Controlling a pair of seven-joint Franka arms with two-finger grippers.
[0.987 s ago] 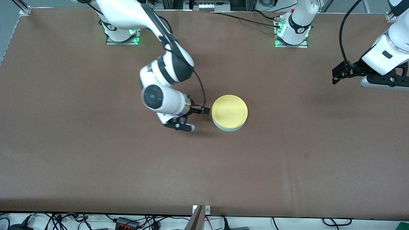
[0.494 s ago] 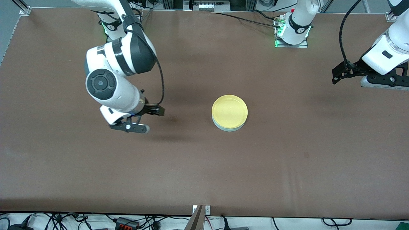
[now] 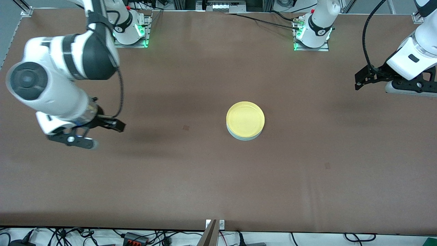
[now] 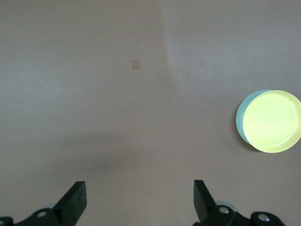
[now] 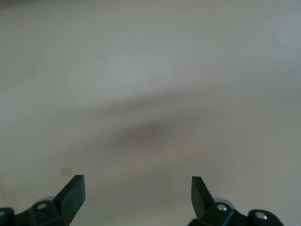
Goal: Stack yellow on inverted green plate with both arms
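Observation:
The yellow plate [image 3: 245, 118] lies rim up on the pale green plate [image 3: 244, 137], which shows only as a thin edge under it, at the middle of the table. In the left wrist view the yellow plate [image 4: 273, 121] sits slightly off-centre on the green plate [image 4: 240, 120]. My right gripper [image 3: 120, 125] hangs open and empty over bare table, well off toward the right arm's end; its view shows the right gripper [image 5: 137, 183] over mat only. My left gripper [image 3: 356, 82] waits open over the left arm's end, and the left gripper [image 4: 139, 197] holds nothing.
Brown mat [image 3: 218, 177] covers the whole table. A small tan patch [image 3: 186, 127] marks the mat between the right gripper and the plates. Both arm bases [image 3: 312, 34] stand along the edge farthest from the front camera. Cables lie off the nearest edge.
The right arm has swung away from beside the plates toward its own end of the table, gripper open and empty throughout. The plates and the left arm have not moved.

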